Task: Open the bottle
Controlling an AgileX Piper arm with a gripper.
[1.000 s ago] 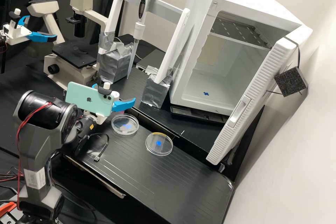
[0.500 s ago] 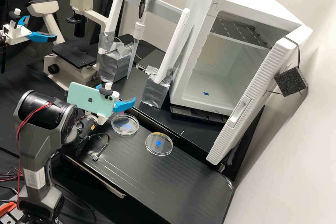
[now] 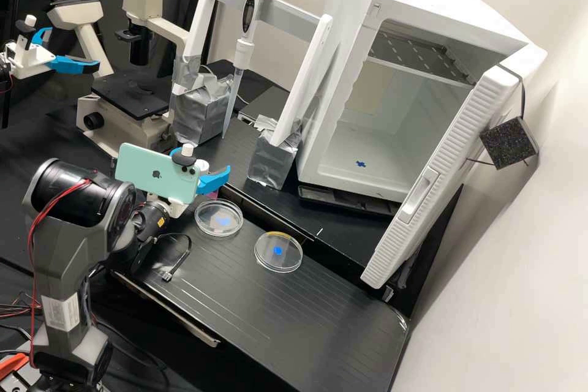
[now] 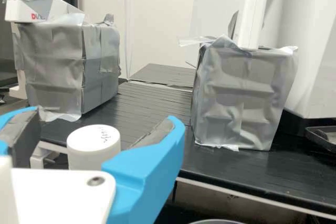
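2 blue fingers (image 4: 149, 163) of the gripper (image 3: 202, 160) stand closed, the white cap (image 4: 92, 142), marked on top, showing between them.

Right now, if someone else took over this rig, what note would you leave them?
Gripper: at the bottle, jaws closed on either side of the white cap, with a gap showing on one side.
Bottle: by the gripper, close behind one dish; a second dish lies farther off on the bench.
Done: the jaws are placed about the cap.
Left, probably: get the cap off. I can't tell how tightly it sits.
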